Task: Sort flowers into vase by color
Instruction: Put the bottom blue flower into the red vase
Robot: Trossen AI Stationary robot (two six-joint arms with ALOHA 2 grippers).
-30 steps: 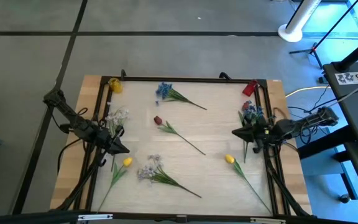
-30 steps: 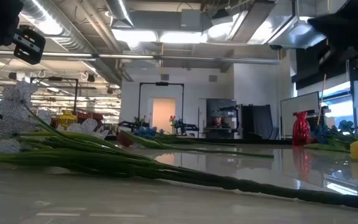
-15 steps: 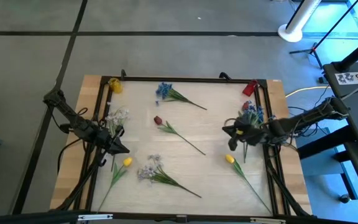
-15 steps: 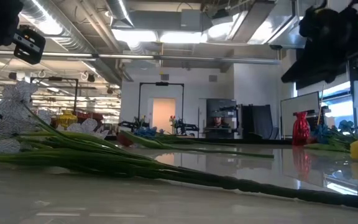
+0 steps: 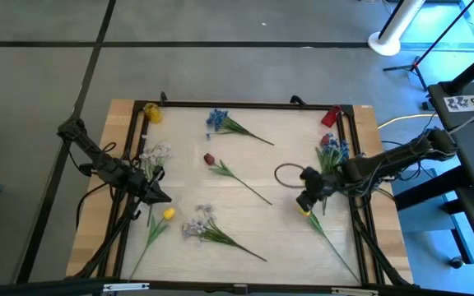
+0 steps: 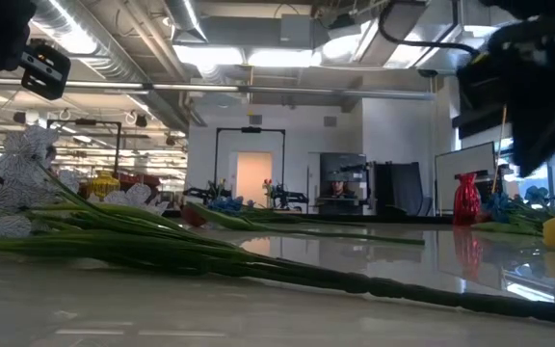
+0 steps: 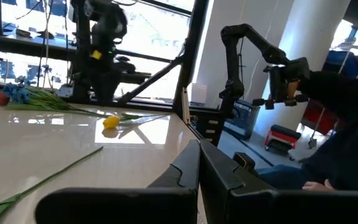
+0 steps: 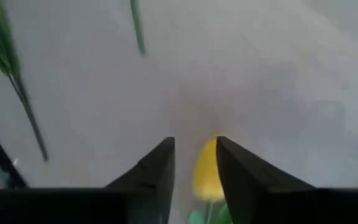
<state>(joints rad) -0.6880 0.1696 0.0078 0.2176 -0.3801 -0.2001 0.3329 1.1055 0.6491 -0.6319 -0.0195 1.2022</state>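
My right gripper (image 5: 304, 203) hangs tipped downward over the head of the yellow tulip (image 5: 304, 211) near the table's right side. It is open. In the right wrist view its gap (image 8: 195, 146) frames the yellow head (image 8: 207, 171), and I cannot tell whether the fingers touch it. The tulip's stem (image 5: 332, 242) lies flat, running toward the near right corner. My left gripper (image 5: 164, 197) waits shut (image 7: 199, 146) near the left edge, beside a second yellow tulip (image 5: 168, 214). A dark red tulip (image 5: 209, 159), a blue cluster (image 5: 216, 119) and pale sprays (image 5: 155, 154) (image 5: 197, 224) lie flat on the table.
A yellow vase (image 5: 151, 113) stands at the far left corner and a red vase (image 5: 330, 116) at the far right. A blue and red bunch (image 5: 332, 149) lies by the right rail, just beyond my right arm. Black frame rails (image 5: 237, 104) run along the table's edges.
My right gripper has swung from the right rail toward the table's middle, then toward the near edge. It has tipped from level to pointing down and now stands over the yellow tulip's head. No flower has moved.
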